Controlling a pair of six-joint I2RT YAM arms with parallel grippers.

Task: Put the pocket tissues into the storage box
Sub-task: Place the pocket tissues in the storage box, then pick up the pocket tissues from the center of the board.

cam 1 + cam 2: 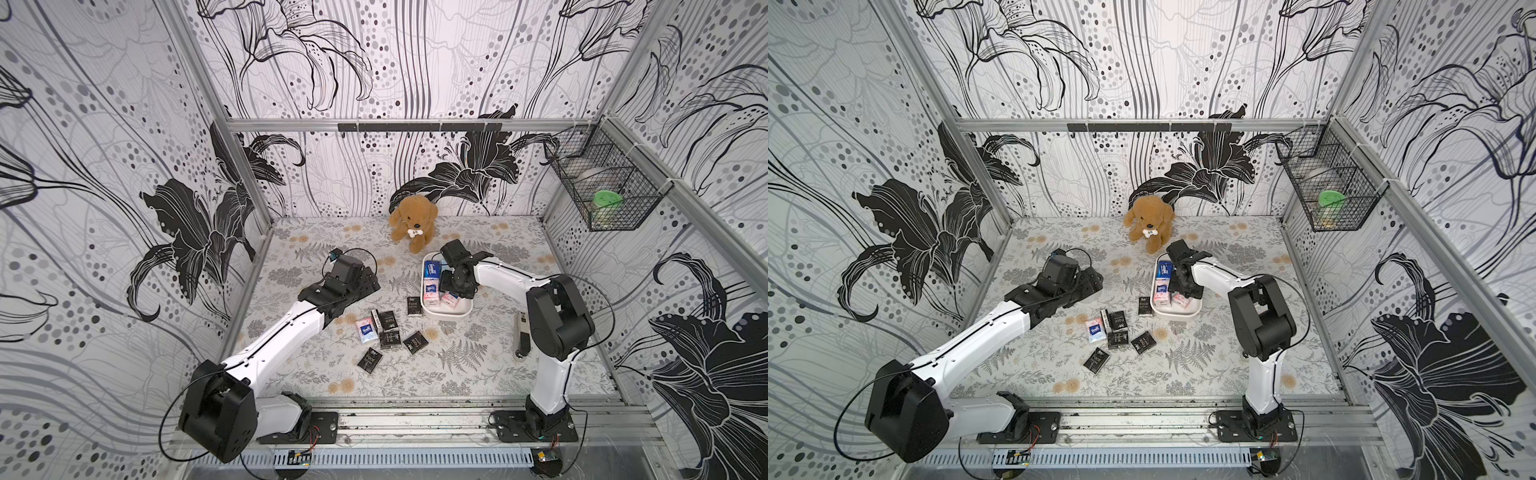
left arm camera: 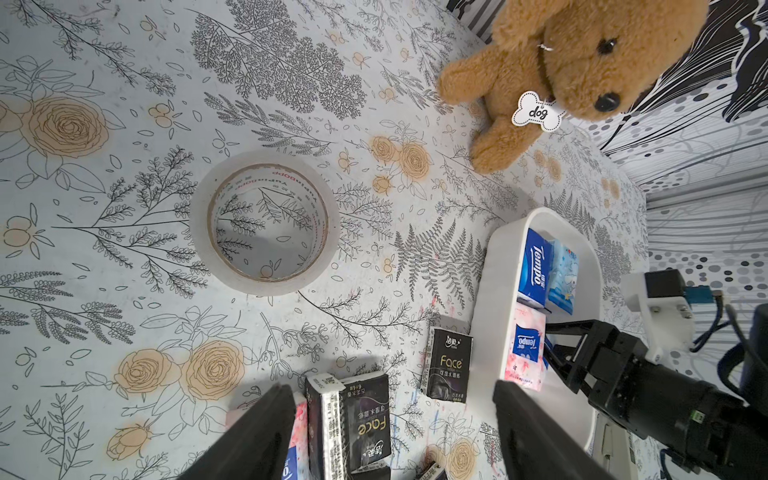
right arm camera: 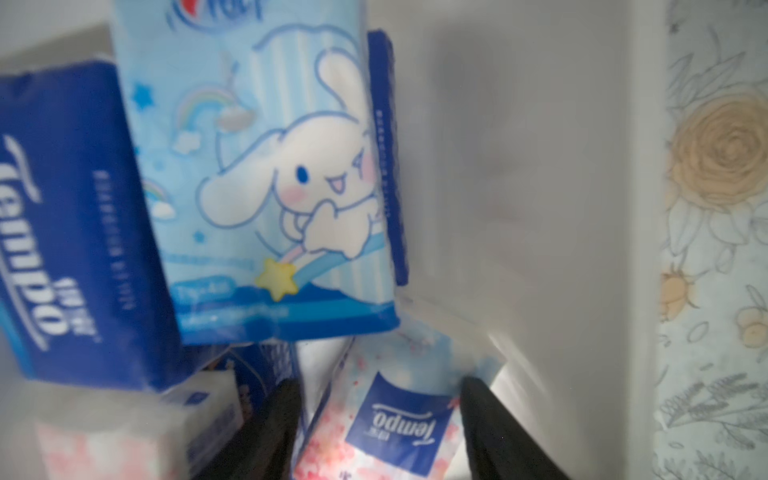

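Observation:
The white storage box (image 1: 446,314) (image 1: 1177,313) holds dark blue (image 3: 62,232), light blue (image 3: 266,174) and pink pocket tissues. My right gripper (image 1: 451,286) (image 3: 378,382) reaches down into it, fingers either side of a pink packet (image 3: 399,415); blur hides whether they press on it. Several black packets (image 1: 389,320) (image 2: 370,415) and a pink one (image 1: 366,330) lie loose on the table left of the box, one black packet (image 2: 446,363) right beside its wall. My left gripper (image 1: 368,281) (image 2: 392,432) hovers open and empty, a little behind that cluster.
A clear tape roll (image 2: 266,228) lies on the table beneath my left gripper. A plush dog (image 1: 413,222) sits at the back wall behind the box. A grey tool (image 1: 521,336) lies by the right arm. A wire basket (image 1: 602,187) hangs on the right wall.

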